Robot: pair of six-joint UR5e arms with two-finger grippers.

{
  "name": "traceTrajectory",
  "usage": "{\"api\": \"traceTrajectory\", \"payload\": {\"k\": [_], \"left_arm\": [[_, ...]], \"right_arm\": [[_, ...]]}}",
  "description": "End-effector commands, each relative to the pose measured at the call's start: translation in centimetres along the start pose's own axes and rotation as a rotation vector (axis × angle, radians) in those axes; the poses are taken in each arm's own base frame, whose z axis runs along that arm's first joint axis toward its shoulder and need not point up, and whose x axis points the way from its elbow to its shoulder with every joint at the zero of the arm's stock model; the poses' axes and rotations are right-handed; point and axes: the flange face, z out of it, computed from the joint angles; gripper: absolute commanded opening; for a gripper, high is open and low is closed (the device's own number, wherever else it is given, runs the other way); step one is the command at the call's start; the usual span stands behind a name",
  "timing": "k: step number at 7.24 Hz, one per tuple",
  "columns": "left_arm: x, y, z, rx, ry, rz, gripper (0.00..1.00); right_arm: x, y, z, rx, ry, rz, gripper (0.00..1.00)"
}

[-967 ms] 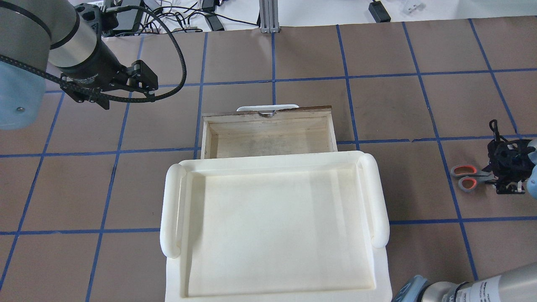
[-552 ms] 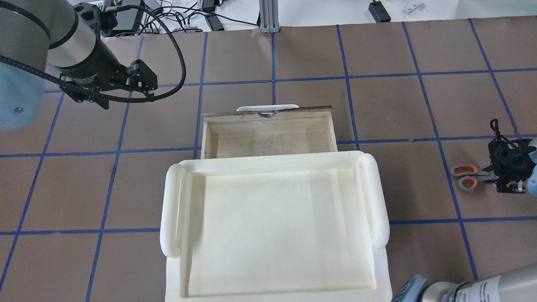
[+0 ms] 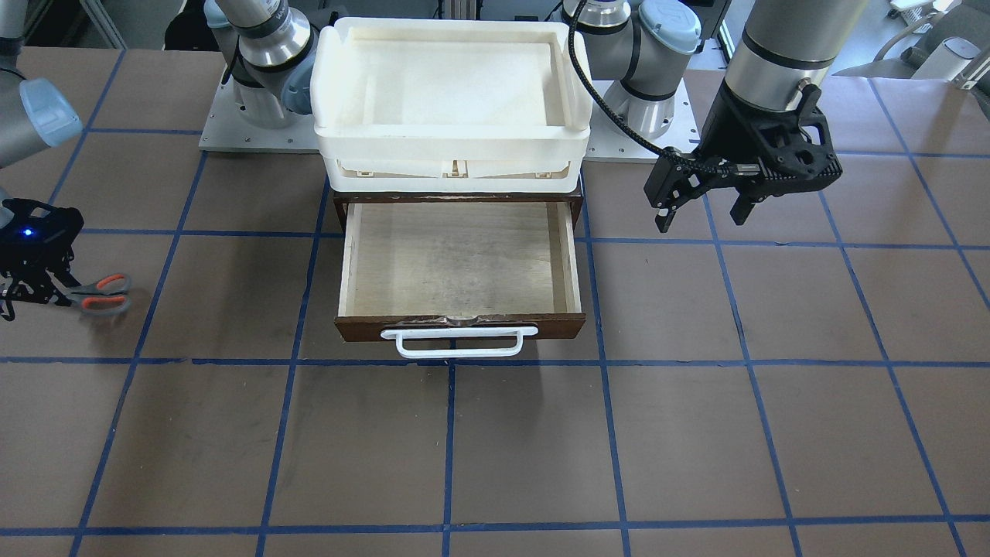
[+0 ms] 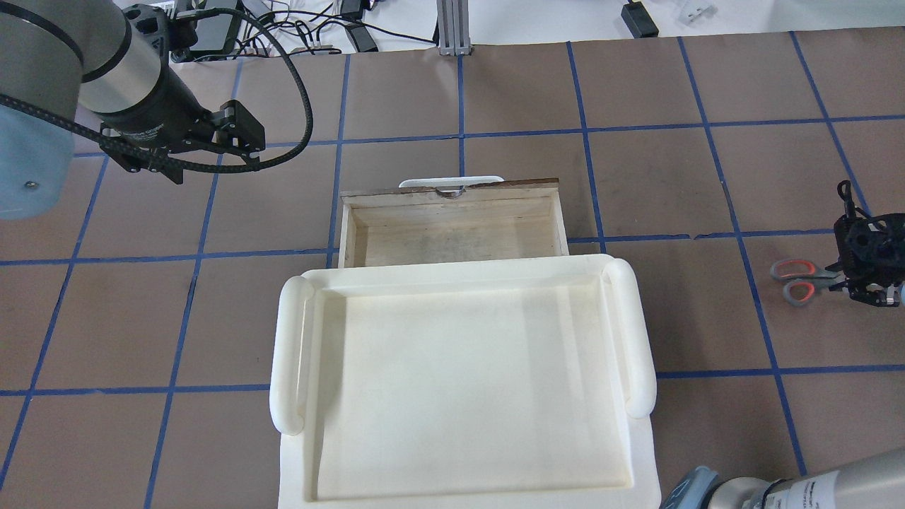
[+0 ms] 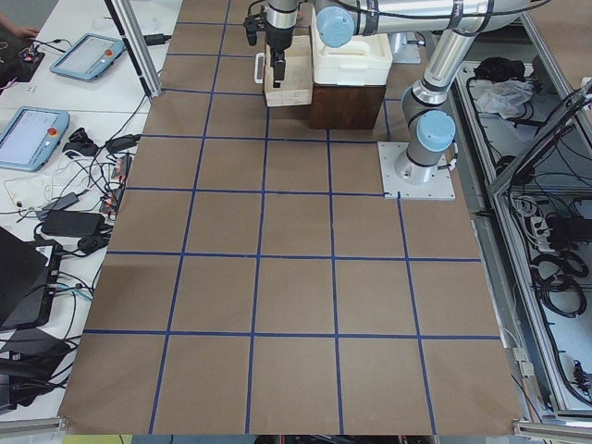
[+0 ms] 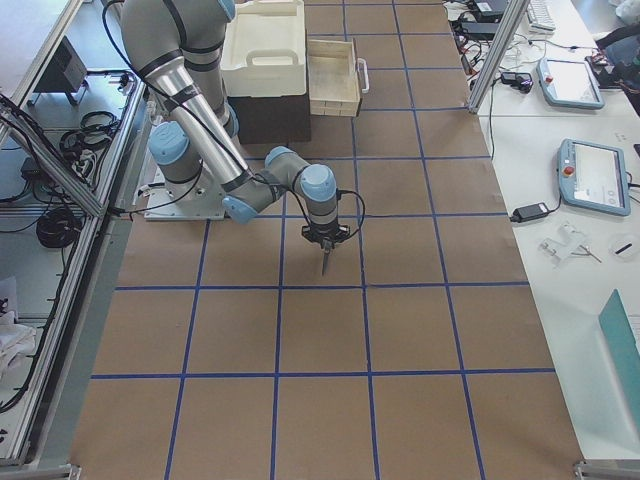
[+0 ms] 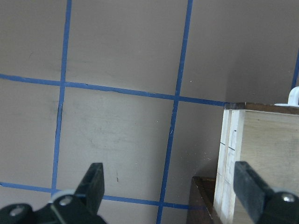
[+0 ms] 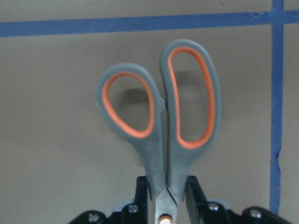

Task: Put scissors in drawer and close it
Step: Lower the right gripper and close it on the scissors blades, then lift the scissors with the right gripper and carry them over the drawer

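We see the right hand (image 4: 866, 283) far out on the robot's right side of the worktop (image 4: 672, 184), well apart from the drawer (image 4: 452, 237). It is clamped on the scissors (image 4: 799, 281). In the right wrist view its fingers (image 8: 192, 190) press in from both sides on the grey shanks just below the two orange-lined handle loops, near the pivot. The loops stick out ahead of the hand, pointing towards the drawer side, and the blades stick out on the other side of the hand. The scissor blades look closed, with the handles lying side by side. We think the scissors sit just off the surface, going by the offset shadows under the loops, but the view is too tight to be sure.

The drawer is pulled out of the dark brown cabinet (image 3: 337, 209) and its pale plywood inside is bare. Its white bar handle (image 3: 458, 344) faces away from the robot. A white tray (image 4: 290, 353) sits on top of the cabinet and covers the rear part of the drawer in the overhead view.

The left hand (image 3: 701, 219) hangs above the worktop on the robot's left of the drawer, beside it and not touching. Its fingers are spread wide with nothing between them. The left wrist view shows only blue tape lines (image 7: 175, 116) and the drawer's side wall at the right edge.
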Motion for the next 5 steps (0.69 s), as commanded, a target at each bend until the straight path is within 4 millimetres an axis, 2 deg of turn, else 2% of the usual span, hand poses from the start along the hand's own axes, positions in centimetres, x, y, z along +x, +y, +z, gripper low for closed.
{"api": "traceTrajectory", "payload": {"k": [1, 3, 4, 5], "left_arm": [[0.0, 0.0, 0.0, -0.001, 0.0, 0.0, 1.0], [0.0, 0.0, 0.1, -0.001, 0.0, 0.0, 1.0], [0.0, 0.1, -0.1, -0.001, 0.0, 0.0, 1.0], [0.0, 0.0, 0.0, -0.001, 0.0, 0.0, 1.0]], "right_arm": [[3.2, -1.1, -3.9, 0.007, -0.025, -0.022, 0.06], [6.9, -4.1, -8.0, 0.003, -0.058, -0.075, 0.06], [8.6, -6.5, -10.6, -0.006, -0.057, -0.1, 0.06], [9.3, -10.0, -12.6, -0.022, -0.087, -0.076, 0.06]]}}
